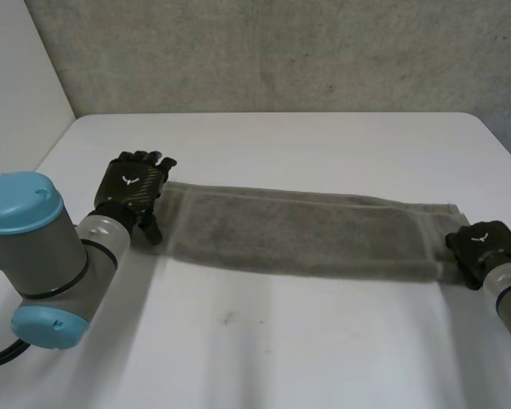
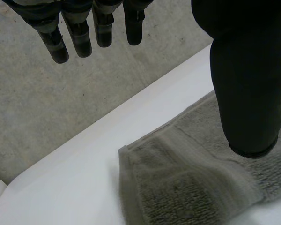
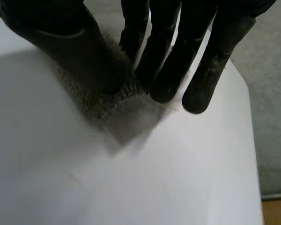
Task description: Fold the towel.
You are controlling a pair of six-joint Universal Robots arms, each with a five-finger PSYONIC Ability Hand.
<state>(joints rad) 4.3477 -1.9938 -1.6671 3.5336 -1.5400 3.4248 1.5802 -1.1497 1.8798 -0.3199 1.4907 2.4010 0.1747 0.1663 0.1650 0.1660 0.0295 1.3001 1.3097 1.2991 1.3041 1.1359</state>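
A grey towel (image 1: 298, 230), folded into a long narrow strip, lies across the white table (image 1: 264, 349) from left to right. My left hand (image 1: 134, 183) hovers at the strip's left end, open with straight fingers. In the left wrist view its thumb (image 2: 248, 84) hangs just above the towel's folded corner (image 2: 178, 187), and its fingers (image 2: 79, 33) point past the table edge. My right hand (image 1: 485, 247) is moving fast at the strip's right end. In its wrist view the hand (image 3: 164, 47) has its thumb and fingers closed on the towel's corner (image 3: 98, 101), pinching it.
A grey wall (image 1: 281, 51) stands behind the table's far edge. Bare white tabletop lies in front of the towel and behind it. The table's right edge (image 3: 253, 140) runs close beside my right hand.
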